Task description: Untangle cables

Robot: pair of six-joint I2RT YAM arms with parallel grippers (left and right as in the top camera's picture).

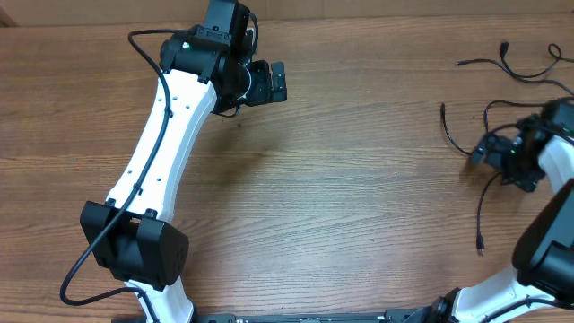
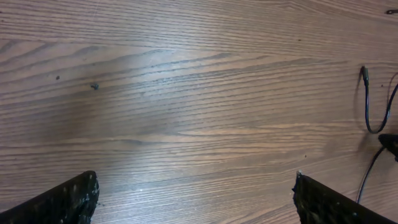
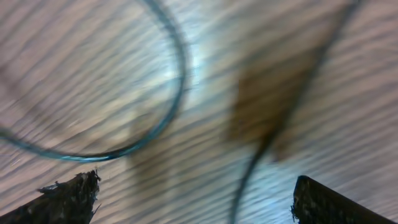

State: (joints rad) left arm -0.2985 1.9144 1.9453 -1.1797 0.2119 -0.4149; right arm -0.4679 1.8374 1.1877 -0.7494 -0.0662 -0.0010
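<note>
Cables: thin black strands at right of frame, running mostly top to bottom, beneath right gripper, its fingers apart with nothing clamped. Left gripper: upper centre-left, spread wide, empty, well apart from them; right arm nearer

One wooden table. Two white robot arms: left arm and right arm. Two black pincers: left pincer and right pincer. Thin black cables: at least four stretches countable from overhead; whether any join beneath the right arm is hidden.
</note>
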